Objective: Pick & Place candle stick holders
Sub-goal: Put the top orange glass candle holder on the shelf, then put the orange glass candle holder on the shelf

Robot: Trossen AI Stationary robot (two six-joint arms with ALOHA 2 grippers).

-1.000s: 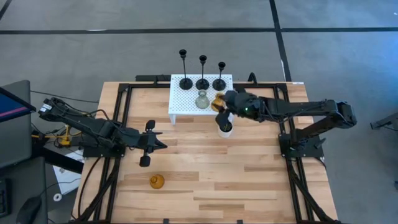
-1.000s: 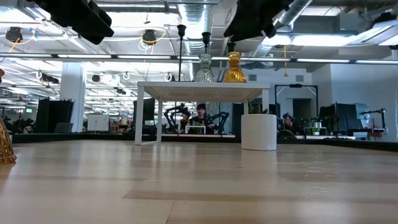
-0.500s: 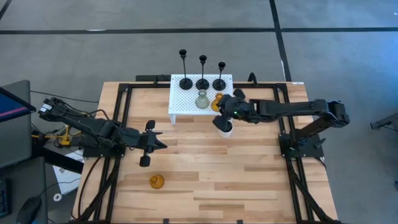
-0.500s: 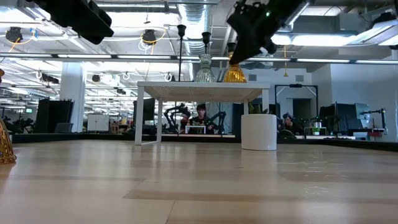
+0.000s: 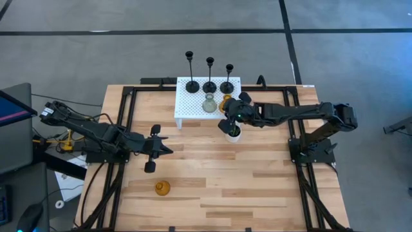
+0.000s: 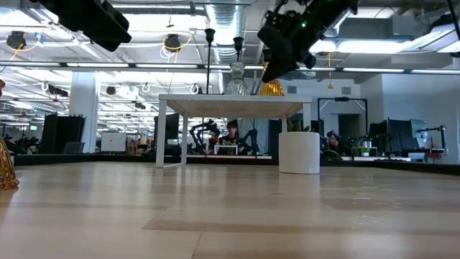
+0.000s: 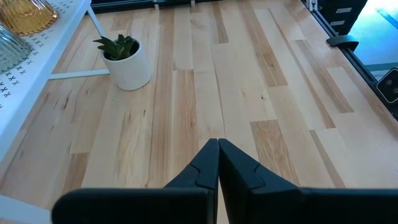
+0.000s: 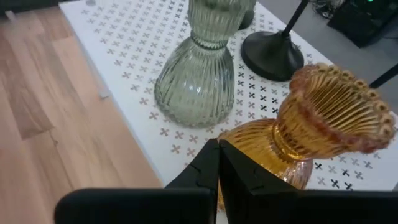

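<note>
One amber holder (image 8: pixel 311 134) stands on the white shelf (image 5: pixel 187 106) at 12 o'clock on the bench (image 5: pixel 257 187), beside the grey holder (image 8: pixel 199 81) and the three black ones; the right gripper (image 5: pixel 226 121) hovers just beside it, jaws clenched on nothing. I judge that placement done. Next comes the second amber holder (image 5: pixel 162 188) at 7 o'clock, near the waiting left gripper (image 5: pixel 154 149), jaws clenched empty, which must open first

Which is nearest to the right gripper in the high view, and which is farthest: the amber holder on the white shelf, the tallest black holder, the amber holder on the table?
From the right gripper:
1. Amber holder on the white shelf, just beside it.
2. Tallest black holder, at the shelf's far left corner.
3. Amber holder on the table, near the front edge, on the left arm's side.
</note>
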